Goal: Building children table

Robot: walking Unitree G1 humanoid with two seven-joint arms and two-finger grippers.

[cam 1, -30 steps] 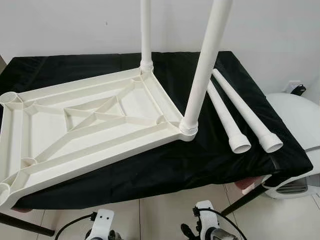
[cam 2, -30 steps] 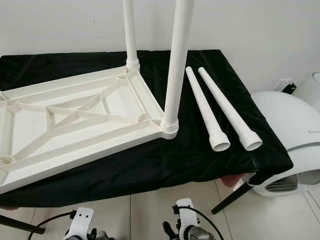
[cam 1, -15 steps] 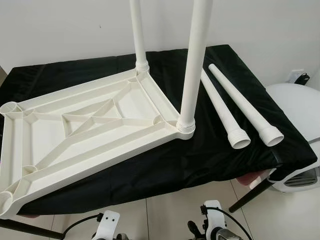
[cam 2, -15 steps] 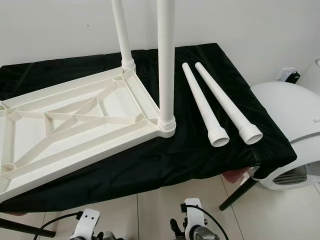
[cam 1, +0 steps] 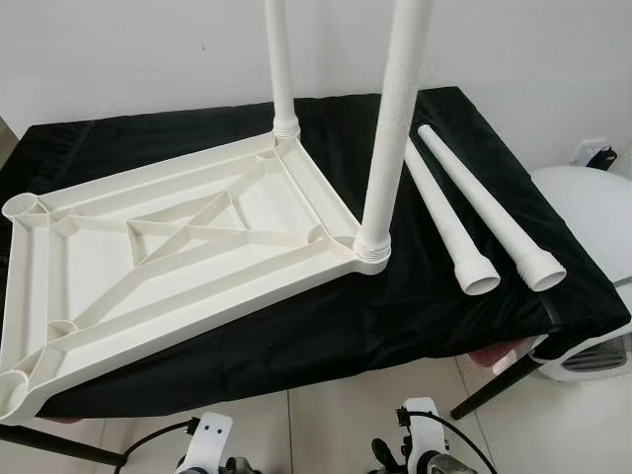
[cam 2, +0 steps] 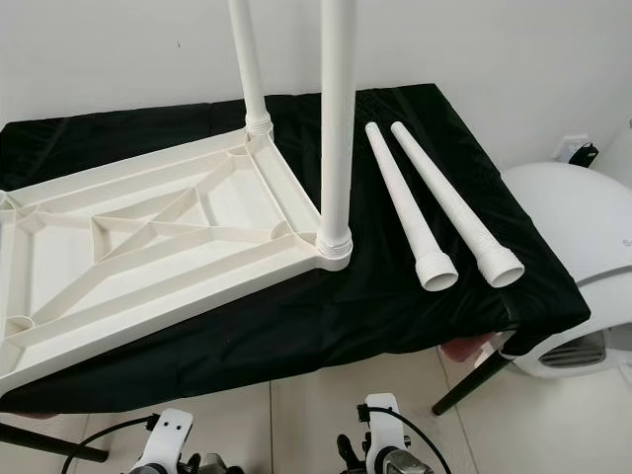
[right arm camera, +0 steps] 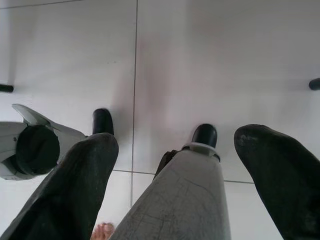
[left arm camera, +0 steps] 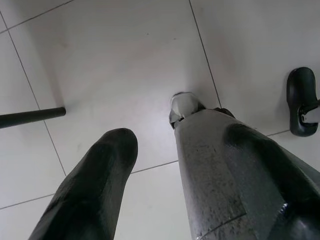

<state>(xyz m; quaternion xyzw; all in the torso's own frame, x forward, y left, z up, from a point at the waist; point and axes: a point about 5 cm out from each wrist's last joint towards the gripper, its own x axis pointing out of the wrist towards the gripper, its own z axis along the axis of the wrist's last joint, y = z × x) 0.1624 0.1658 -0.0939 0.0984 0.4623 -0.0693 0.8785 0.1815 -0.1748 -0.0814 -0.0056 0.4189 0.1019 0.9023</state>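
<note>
From my head camera I see the white plastic tabletop (cam 1: 178, 252) lying upside down on a table draped in black cloth (cam 1: 415, 306), its ribbed underside facing up and its long axis running from the near left corner toward the far middle. Two legs are already standing in their sockets: the near leg (cam 1: 390, 128) rises from the corner closest to the right side of the cloth, and the far leg (cam 1: 279, 64) rises from the corner behind it, both upright and running out of the top of the view. The two sockets on the left end, the far-left socket (cam 1: 22, 205) and the near-left socket (cam 1: 12, 387), are bare rings. Two loose legs lie flat on the cloth just right of the tabletop, side by side and nearly parallel (wide threaded ends toward me): the inner loose leg (cam 1: 449, 222) and the outer loose leg (cam 1: 489, 209), close together but apart from the tabletop. Both my arms hang low below the table edge, over white floor tiles (left arm camera: 115, 60). The left gripper (left arm camera: 150, 165) has its fingers spread with tile showing between them, holding nothing. The right gripper (right arm camera: 200, 165) is likewise spread wide and empty above the tiles. A white rounded appliance (cam 2: 568, 227) stands on the floor off the table's right end.
</note>
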